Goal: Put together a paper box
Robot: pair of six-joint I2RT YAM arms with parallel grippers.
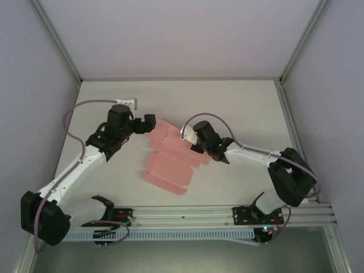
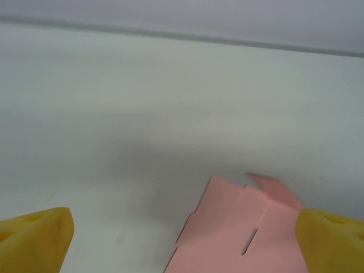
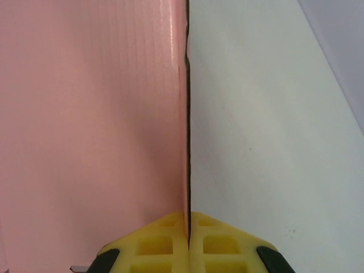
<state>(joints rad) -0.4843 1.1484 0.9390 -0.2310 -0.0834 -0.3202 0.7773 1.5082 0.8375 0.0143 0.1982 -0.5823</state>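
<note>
While the right gripper [image 3: 187, 220] pinches the paper box [image 1: 169, 165] (pink), left gripper [image 2: 185, 230] gapes.

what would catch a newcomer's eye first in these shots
The pink paper box, a die-cut sheet with flaps, lies mid-table between the two arms, bright against the pale table. The right end effector is clamped shut on one edge of the card. The left end effector hangs open by the sheet's far corner, jaws wide apart.

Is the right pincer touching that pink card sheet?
Touching: right wrist view shows the right pincer shut on an edge of the thin pink card sheet.
</note>
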